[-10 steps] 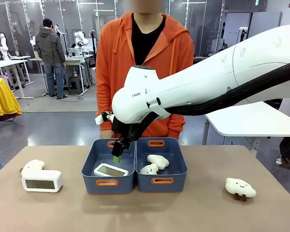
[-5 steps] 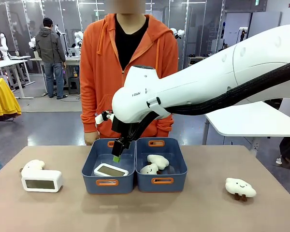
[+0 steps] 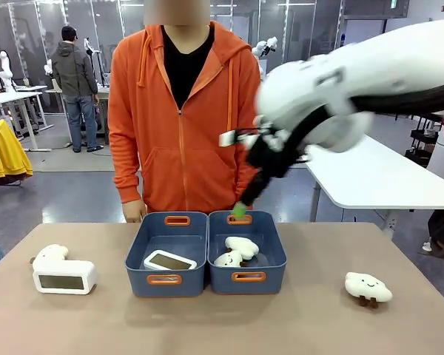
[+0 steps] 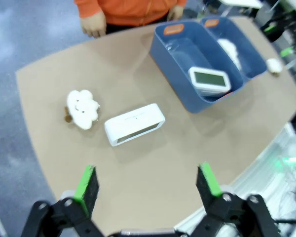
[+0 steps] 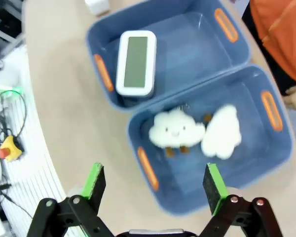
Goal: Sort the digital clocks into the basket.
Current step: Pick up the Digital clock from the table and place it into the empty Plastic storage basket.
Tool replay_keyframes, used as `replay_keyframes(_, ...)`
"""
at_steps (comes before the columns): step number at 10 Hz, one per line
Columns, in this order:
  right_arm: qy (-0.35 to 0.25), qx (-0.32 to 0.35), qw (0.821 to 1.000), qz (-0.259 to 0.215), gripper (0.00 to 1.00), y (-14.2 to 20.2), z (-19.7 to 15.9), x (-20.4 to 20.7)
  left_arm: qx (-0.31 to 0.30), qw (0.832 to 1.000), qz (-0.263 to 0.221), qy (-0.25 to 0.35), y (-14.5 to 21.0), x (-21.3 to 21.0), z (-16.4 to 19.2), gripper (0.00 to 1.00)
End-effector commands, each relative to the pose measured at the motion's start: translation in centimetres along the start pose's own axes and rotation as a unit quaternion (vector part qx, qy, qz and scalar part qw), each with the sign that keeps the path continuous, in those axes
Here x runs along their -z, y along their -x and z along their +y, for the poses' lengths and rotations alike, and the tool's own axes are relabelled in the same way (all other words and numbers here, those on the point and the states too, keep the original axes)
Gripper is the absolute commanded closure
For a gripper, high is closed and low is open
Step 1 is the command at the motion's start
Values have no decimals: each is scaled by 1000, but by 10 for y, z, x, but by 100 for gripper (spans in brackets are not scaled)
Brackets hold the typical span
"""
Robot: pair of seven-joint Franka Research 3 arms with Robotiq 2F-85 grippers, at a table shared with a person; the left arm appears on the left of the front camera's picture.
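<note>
One digital clock lies face up inside the left slate-blue basket; the right wrist view has the same clock in that basket. A second digital clock stands on the table at the far left, and it lies on bare table in the left wrist view. My right gripper hangs open and blurred above the far rim of the right bin, holding nothing. High above the table, my left gripper is open and empty, with the basket beyond it.
The right bin holds two cloud plush toys. Another cloud plush sits behind the far-left clock, and one rests at the right. A person in an orange hoodie stands at the far edge, one hand near the basket.
My right arm has risen out of the left basket and swung right, over the right bin's far rim. The person has stepped to the left. The clocks have not moved.
</note>
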State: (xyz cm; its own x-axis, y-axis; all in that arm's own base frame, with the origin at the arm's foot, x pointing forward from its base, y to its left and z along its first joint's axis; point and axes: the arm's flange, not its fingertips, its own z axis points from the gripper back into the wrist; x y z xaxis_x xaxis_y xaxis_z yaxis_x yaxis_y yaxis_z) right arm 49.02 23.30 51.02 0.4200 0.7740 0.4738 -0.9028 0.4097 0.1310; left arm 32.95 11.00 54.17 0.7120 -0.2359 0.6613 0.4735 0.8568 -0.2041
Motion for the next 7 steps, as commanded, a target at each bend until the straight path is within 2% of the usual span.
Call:
replay_keyframes(1,-36,24,998,-49,0,77,-4,-35,6,1000,7,2,-1,-2,1,0)
replay_keyframes(3,-44,88,990,-105,0,127,-18,-70,6,1000,7,2,-1,-2,1,0)
replay_keyframes(4,-74,159,974,-142,0,150,-29,-83,6,1000,7,2,-1,-2,1,0)
replay_keyframes(5,-123,208,952,-187,0,172,-42,-92,6,1000,7,2,-1,-2,1,0)
replay_keyframes(6,-193,266,915,-235,0,203,-51,-104,6,1000,7,2,-1,-2,1,0)
replay_keyframes(7,-248,326,868,-280,0,247,-58,-116,6,1000,7,2,-1,-2,1,0)
